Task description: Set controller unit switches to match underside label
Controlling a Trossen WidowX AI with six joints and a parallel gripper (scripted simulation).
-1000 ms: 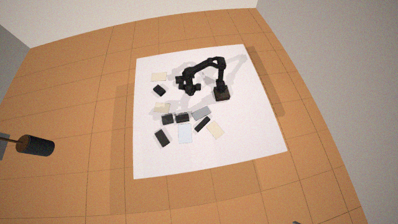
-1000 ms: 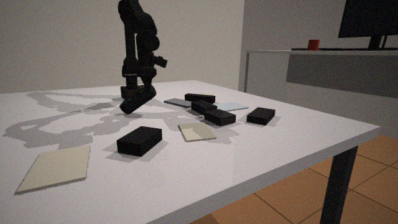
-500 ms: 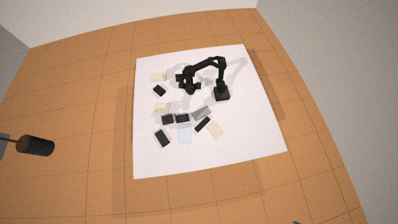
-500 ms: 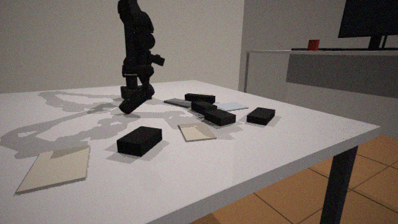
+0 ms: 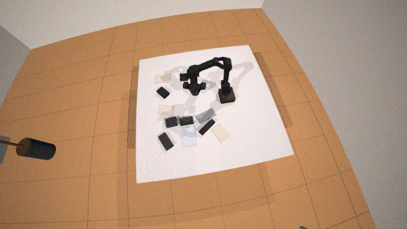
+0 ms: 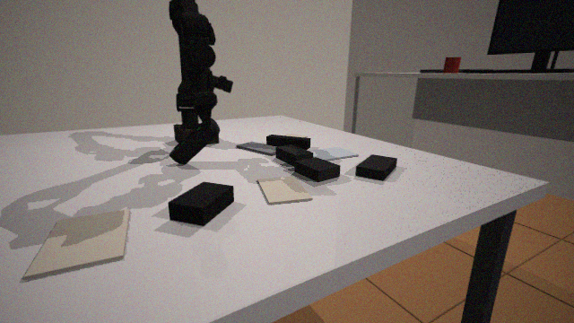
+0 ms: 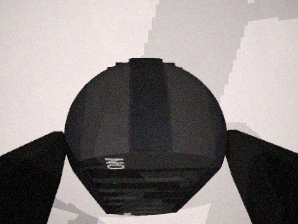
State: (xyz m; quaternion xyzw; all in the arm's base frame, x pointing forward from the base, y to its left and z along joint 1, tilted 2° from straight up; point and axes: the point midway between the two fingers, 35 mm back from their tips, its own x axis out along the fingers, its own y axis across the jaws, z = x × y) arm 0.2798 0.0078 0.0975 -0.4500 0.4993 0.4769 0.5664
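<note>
My gripper [image 5: 194,86] [image 6: 203,129] [image 7: 147,141] is shut on the dark grey controller unit [image 5: 195,91] [image 6: 187,149] [image 7: 102,115], one finger at each side of it. The unit hangs tilted in the exterior view, its lower corner close over the bench [image 5: 254,133] [image 6: 404,211]; whether that corner touches cannot be told. In the wrist view its rounded dark side faces the camera, with a small ON mark [image 7: 114,163] and a strongly foreshortened, ridged face at the bottom. The single switch positions cannot be read, and the underside label is not visible.
A black module [image 5: 163,92] [image 6: 202,204] and a cream plate [image 5: 160,79] [image 6: 85,244] lie towards the far left in the top view. Several black modules, a grey plate [image 5: 204,117], a pale blue plate [image 5: 189,140] and two more cream plates [image 5: 165,109] [image 5: 220,133] are grouped mid-bench.
</note>
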